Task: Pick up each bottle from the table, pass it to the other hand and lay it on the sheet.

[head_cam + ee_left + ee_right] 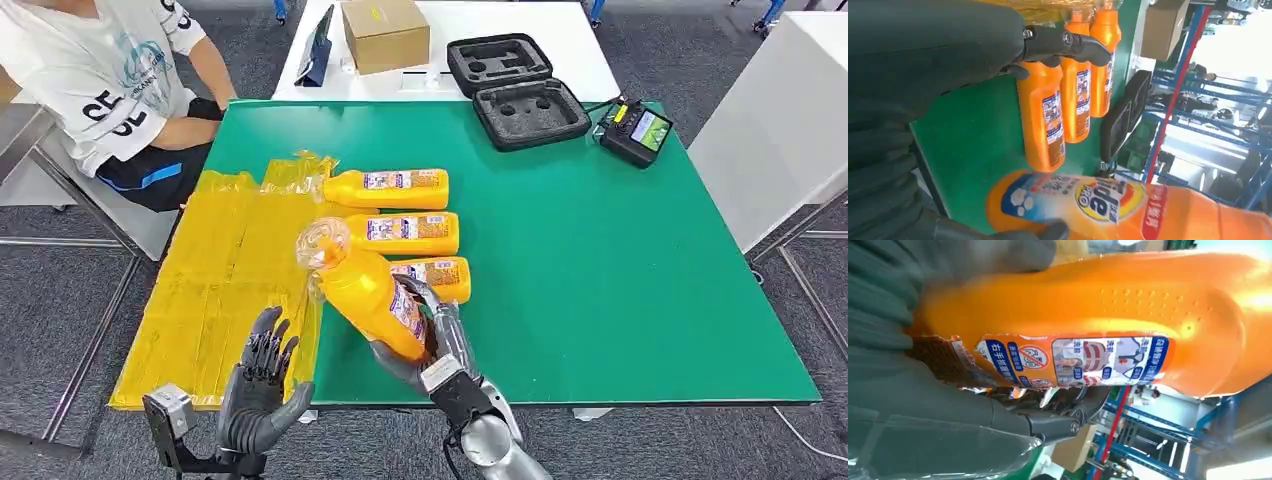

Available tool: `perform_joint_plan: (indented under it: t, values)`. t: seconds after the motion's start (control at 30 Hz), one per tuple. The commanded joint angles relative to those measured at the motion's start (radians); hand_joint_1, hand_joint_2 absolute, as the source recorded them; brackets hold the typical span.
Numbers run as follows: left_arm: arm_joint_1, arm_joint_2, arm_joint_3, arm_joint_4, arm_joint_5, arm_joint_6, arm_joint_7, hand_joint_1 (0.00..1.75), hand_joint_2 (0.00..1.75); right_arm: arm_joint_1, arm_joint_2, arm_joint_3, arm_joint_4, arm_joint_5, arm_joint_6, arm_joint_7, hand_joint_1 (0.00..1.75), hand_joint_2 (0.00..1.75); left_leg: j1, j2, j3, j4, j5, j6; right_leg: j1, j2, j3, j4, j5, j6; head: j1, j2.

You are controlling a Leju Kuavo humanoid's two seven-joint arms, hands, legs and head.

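Left hand [262, 385] spread empty, right hand [432, 340] gripping one bottle [372, 295], three bottles [410, 232] lying

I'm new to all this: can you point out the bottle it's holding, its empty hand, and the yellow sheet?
held bottle [375, 295], head view, orange body.
left hand [262, 385], head view, palm.
yellow sheet [225, 260], head view, bare middle.

Even bright indoor light, soft shadows, blown-out glare and blur in wrist views
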Motion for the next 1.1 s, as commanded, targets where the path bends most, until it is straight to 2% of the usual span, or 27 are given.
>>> perform_joint_plan:
  t: [0.03,0.27,0.57,0.8,1.1]
  values:
    - [-0.051,0.121,-0.133,0.053,-0.04,0.037,-0.024,0.0,1.75,-0.063,0.044,0.021,0.245,-0.003,0.073,-0.001,1.75,1.75,0.0,-0.001,0.006,-0.002,-0.001,-0.001,0.0,0.0,0.006,-0.002,-0.002,-0.001,0.001,0.0]
    - [-0.086,0.158,-0.167,0.076,-0.013,0.032,-0.029,0.0,1.75,-0.078,0.07,0.072,0.352,-0.015,0.131,0.001,1.75,1.75,0.0,-0.001,0.005,-0.003,0.0,-0.001,0.0,0.0,0.004,-0.002,-0.001,-0.001,0.0,0.0]
    - [-0.119,0.162,-0.167,0.124,-0.104,0.144,-0.036,0.0,1.75,-0.062,0.089,0.158,0.321,0.006,0.174,0.025,1.75,1.75,0.0,-0.002,0.005,-0.002,-0.001,-0.001,0.0,0.0,0.005,-0.001,-0.002,-0.001,0.001,0.0]
    - [-0.111,0.16,-0.161,0.131,-0.072,0.17,-0.034,0.0,1.75,-0.088,0.108,0.227,0.378,0.018,0.206,0.032,1.75,1.75,0.0,0.0,0.006,-0.002,-0.001,-0.001,0.0,0.001,0.005,-0.001,-0.002,-0.001,0.001,0.0]
    - [-0.103,0.149,-0.146,0.126,-0.053,0.187,-0.026,0.0,1.75,-0.113,0.112,0.25,0.406,0.024,0.2,0.029,1.75,1.75,0.0,0.0,0.004,-0.002,-0.001,-0.001,0.0,0.001,0.003,-0.001,-0.001,-0.001,0.001,0.0]
